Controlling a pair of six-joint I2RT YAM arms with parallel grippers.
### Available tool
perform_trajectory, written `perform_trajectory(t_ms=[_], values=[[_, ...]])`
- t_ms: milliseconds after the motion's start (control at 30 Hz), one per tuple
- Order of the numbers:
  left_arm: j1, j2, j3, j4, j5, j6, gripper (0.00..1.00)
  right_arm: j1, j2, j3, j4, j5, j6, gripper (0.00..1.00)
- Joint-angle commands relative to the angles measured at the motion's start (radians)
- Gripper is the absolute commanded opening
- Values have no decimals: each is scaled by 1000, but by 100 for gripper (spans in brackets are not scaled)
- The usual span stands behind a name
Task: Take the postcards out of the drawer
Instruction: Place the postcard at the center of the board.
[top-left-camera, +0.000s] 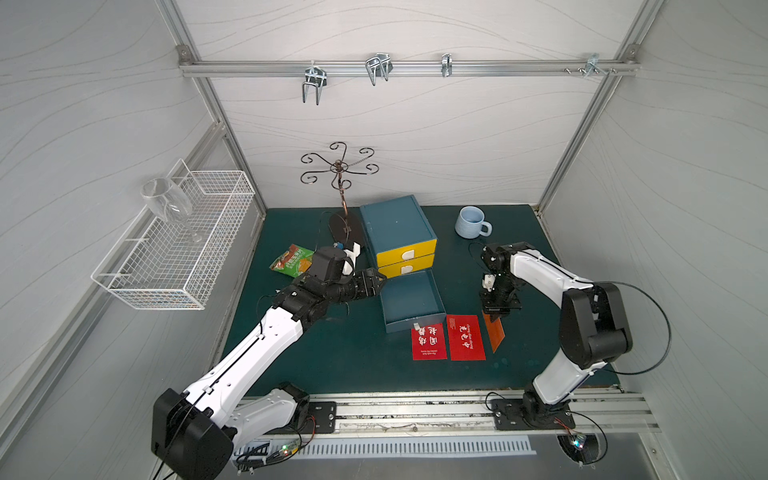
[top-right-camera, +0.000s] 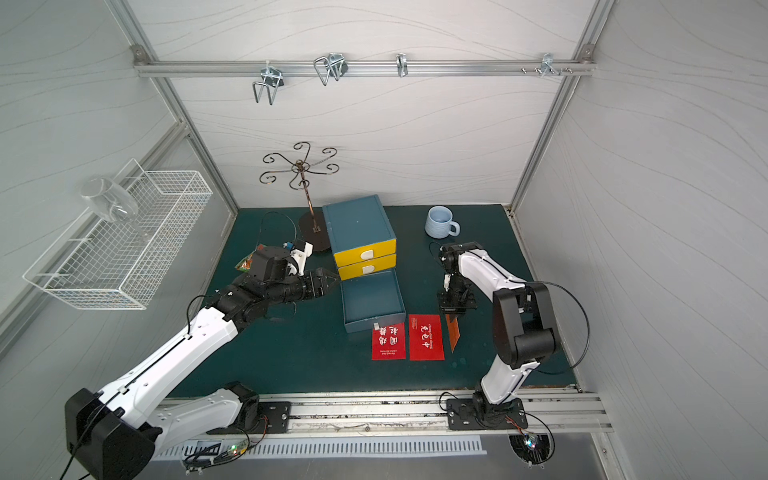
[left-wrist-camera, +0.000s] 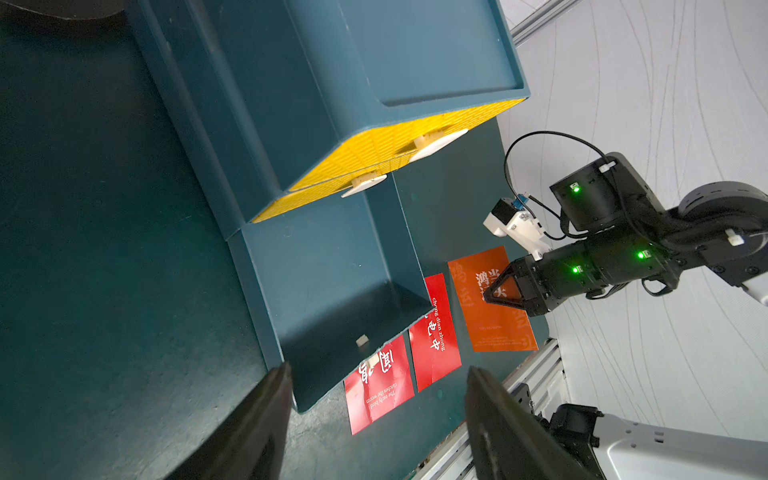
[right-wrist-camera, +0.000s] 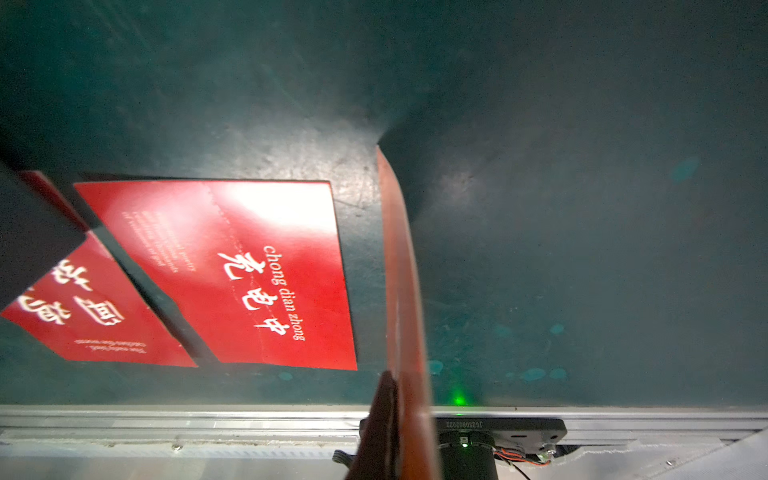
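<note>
Left fingers (left-wrist-camera: 266, 415) parted, empty, by open drawer (left-wrist-camera: 332, 282), right fingers (right-wrist-camera: 380, 424) clamped on orange postcard (right-wrist-camera: 405, 291)

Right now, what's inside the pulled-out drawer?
Only bare blue floor shows in the drawer; nothing lies in it. Its rear end, tucked under the cabinet, is hidden.

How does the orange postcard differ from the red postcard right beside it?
The orange postcard is pinched by the right gripper; the red postcard lies free. The orange postcard is steeply tilted; the red postcard is flat on the green mat. Both bear white characters and are outside the drawer.
</note>
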Motion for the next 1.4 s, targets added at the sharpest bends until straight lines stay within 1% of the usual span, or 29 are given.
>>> perform_trajectory(t_ms=[0,100,633,800,867,967,1033,1133,1367], values=[[7,-22,1,47,14,13,71,-2,61,9,-58,50,31,0],[9,-27,-2,46,16,12,71,-6,89,12,-62,76,36,0],[16,-48,-9,52,12,7,71,-27,181,12,-47,161,44,19],[18,-49,-17,61,14,3,71,-48,202,10,-47,188,53,26],[19,-47,-18,65,16,3,71,-55,213,9,-47,196,57,28],[21,-45,-18,68,18,3,71,-66,234,10,-52,211,64,34],[21,-46,-16,68,19,3,71,-68,244,10,-50,216,65,35],[23,-44,-18,70,20,4,71,-68,246,6,-40,228,71,42],[26,-48,-26,73,22,1,71,-79,255,-1,-28,248,81,53]])
